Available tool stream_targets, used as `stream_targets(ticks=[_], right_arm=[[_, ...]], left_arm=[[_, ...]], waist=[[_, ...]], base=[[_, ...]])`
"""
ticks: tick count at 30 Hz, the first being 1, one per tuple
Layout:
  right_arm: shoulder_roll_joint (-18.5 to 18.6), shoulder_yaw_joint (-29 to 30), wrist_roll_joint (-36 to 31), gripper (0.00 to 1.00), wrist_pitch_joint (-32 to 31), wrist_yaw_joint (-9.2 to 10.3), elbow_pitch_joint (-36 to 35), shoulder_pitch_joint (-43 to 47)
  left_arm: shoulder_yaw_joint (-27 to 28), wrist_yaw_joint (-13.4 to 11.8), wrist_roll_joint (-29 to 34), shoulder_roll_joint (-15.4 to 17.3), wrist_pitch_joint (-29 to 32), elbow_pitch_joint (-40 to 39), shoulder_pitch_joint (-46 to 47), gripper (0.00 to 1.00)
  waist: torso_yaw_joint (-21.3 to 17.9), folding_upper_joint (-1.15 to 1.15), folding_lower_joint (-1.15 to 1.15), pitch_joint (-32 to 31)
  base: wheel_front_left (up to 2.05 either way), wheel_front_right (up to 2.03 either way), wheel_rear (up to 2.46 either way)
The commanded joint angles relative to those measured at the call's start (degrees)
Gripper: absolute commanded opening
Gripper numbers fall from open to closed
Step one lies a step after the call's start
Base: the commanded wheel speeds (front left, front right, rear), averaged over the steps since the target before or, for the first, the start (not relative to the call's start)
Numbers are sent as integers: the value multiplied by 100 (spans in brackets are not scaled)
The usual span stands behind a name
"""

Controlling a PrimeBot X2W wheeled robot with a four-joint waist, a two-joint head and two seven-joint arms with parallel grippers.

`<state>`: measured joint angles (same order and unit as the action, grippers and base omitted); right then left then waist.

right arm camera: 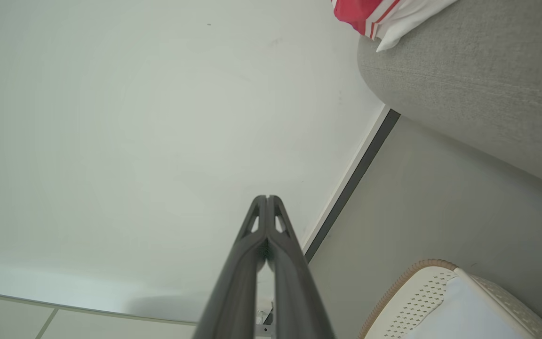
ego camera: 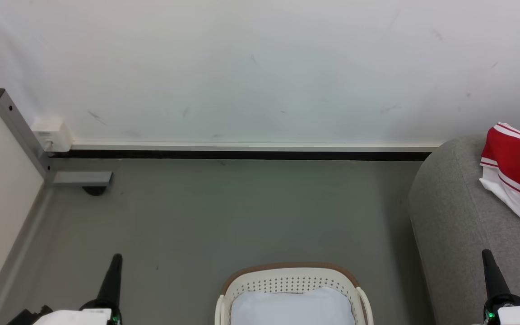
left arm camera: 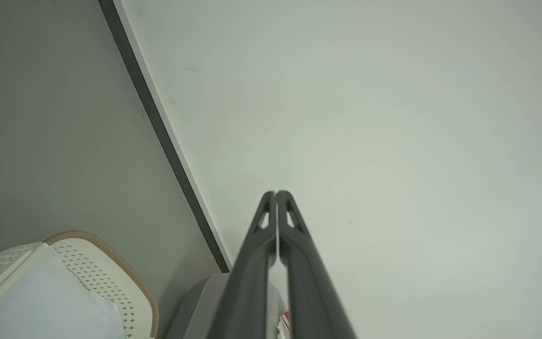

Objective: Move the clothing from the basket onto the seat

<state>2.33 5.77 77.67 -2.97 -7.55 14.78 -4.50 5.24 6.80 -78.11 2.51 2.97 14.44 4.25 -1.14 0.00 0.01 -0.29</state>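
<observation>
While parked with left hand [ego camera: 116, 257] and right hand [ego camera: 485, 253] pinched together, empty: clothing [ego camera: 515, 158] on seat [ego camera: 458, 216], seemingly done; next, check basket [ego camera: 287, 266].

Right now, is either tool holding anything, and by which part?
Nothing is held. The left tool and right tool are both shut, empty; the clothing lies on the seat.

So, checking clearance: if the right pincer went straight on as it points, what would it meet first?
Probably the white wall; the right pincer, shut, aims there, with the seat off to one side. Depth is unclear.
</observation>
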Motion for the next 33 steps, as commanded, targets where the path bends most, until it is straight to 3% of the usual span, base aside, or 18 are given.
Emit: stream_targets(ticks=[1, 33], right_arm=[[66, 22, 153, 0, -35, 9, -57, -84], [77, 90, 1499, 0, -379, 12, -94, -211]], left_arm=[[41, 37, -172, 48, 41, -35, 83, 0], [144, 89, -1471, 57, 381, -47, 230, 0]], waist=[[7, 0, 0, 3], [114, 0, -1, 46]], base=[[0, 0, 0], [0, 0, 0]])
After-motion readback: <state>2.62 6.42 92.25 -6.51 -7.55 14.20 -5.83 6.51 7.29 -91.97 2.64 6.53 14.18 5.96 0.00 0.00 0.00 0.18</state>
